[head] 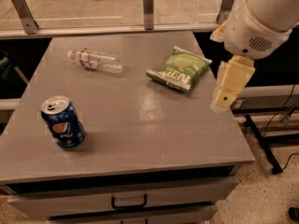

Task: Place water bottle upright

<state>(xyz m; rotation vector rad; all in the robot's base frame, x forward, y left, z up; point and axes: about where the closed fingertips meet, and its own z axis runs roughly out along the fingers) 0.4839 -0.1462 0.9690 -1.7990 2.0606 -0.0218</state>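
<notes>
Nearest to the camera is the front of the table (140, 157), with a drawer and its dark handle (128, 202) below the top. On the near left part of the table stands a blue Pepsi can (63, 122), upright. It is well to the left of the fingers and nearer to the camera than they are.

The fingers (223, 97) of the gripper hang at the right side, under the white round arm housing (259, 24). They point down and a little to the left, above the right edge of the table. They are seen from the side, so one seems to cover the other, but they are wide open. No object touches them in this view.

Just to the left of the fingers, and a little farther back, lies a green chip bag (180, 69), flat on the table. It is near the fingers but apart from them.

The water bottle (96, 60) is on the far left part of the table, well apart from the fingers, beyond the chip bag. It lies on its side, not upright. Its white cap points to the left, away from the fingers, and the red-and-white label band is near the cap end.

Behind the table runs a rail with metal posts (148, 6).
</notes>
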